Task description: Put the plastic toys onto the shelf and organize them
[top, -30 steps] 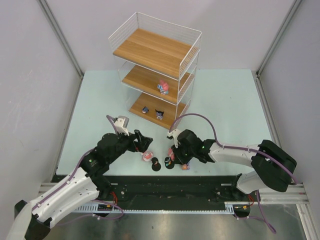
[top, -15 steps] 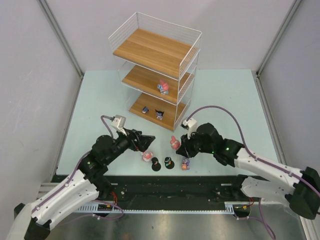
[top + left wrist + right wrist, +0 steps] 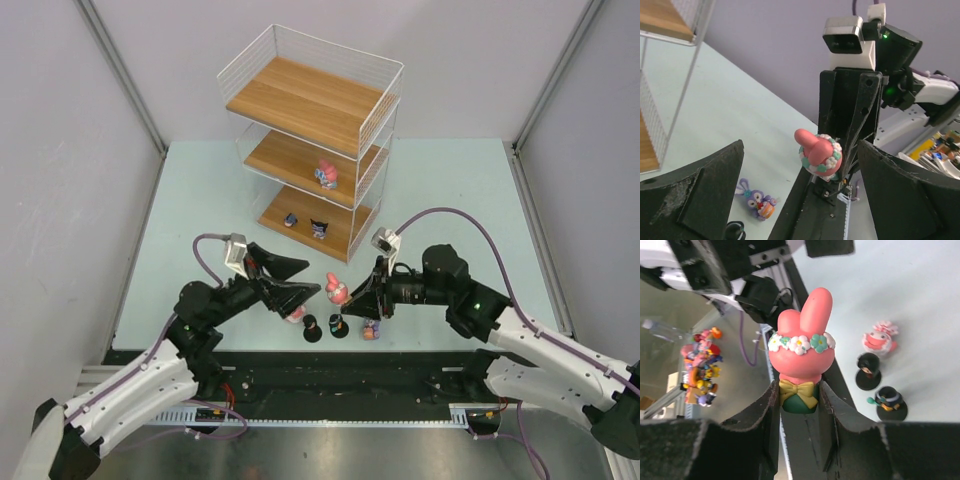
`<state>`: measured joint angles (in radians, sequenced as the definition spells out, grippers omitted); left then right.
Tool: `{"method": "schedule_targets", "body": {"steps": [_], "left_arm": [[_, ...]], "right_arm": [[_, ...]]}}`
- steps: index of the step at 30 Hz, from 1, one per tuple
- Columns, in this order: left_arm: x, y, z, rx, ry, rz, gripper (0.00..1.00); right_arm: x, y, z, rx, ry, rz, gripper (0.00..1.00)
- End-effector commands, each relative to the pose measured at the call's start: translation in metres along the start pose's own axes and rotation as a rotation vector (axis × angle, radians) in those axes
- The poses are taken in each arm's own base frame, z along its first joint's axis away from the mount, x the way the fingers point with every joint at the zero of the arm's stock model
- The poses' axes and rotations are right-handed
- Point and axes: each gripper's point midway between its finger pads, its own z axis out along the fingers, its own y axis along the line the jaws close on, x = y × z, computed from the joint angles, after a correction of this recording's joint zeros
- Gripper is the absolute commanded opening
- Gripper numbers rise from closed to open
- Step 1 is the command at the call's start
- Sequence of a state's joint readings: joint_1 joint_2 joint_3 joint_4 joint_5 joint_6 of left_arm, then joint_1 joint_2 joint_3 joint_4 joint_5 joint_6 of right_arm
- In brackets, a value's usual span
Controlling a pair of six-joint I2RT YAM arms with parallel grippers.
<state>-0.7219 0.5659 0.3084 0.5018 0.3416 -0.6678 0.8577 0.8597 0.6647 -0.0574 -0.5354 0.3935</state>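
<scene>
My right gripper (image 3: 799,399) is shut on a pink bunny toy (image 3: 801,352) with a flower crown, clamping its green body and yellow bow. It holds the toy (image 3: 337,289) above the table's near middle. My left gripper (image 3: 311,278) is open, its tips just left of that toy, which shows between its fingers (image 3: 695,200) in the left wrist view. On the table lie a pink-and-white toy (image 3: 294,313), two dark toys on black bases (image 3: 312,328) (image 3: 337,326) and a purple bunny (image 3: 371,329). The shelf (image 3: 310,45) stands behind, with three toys on its lower boards.
On the shelf's middle board sits a pink toy (image 3: 326,175), and the bottom board carries two small dark ones (image 3: 289,220) (image 3: 319,228). The shelf's top board (image 3: 300,100) is bare. A black rail (image 3: 350,375) runs along the near edge below the toys.
My right gripper has lifted the pink bunny off the table. The open left gripper rose and reached right toward it.
</scene>
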Motion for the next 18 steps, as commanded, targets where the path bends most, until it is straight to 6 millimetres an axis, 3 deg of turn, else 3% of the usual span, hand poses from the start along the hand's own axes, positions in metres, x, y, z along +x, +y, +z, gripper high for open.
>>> {"method": "schedule_targets", "body": {"steps": [1,10,18], "left_arm": [[-0.012,-0.035,-0.001,0.178,-0.045,0.011,1.0],[-0.005,-0.057,-0.004,0.342,-0.054,-0.024,1.0],[0.002,-0.065,0.002,0.393,-0.046,-0.052,1.0]], "right_arm": [[-0.04,0.046,-0.01,-0.18,-0.113,-0.05,0.0],[-0.055,0.064,-0.016,-0.257,-0.162,-0.054,0.0],[-0.057,0.065,-0.016,-0.266,-0.171,-0.049,0.0]]}}
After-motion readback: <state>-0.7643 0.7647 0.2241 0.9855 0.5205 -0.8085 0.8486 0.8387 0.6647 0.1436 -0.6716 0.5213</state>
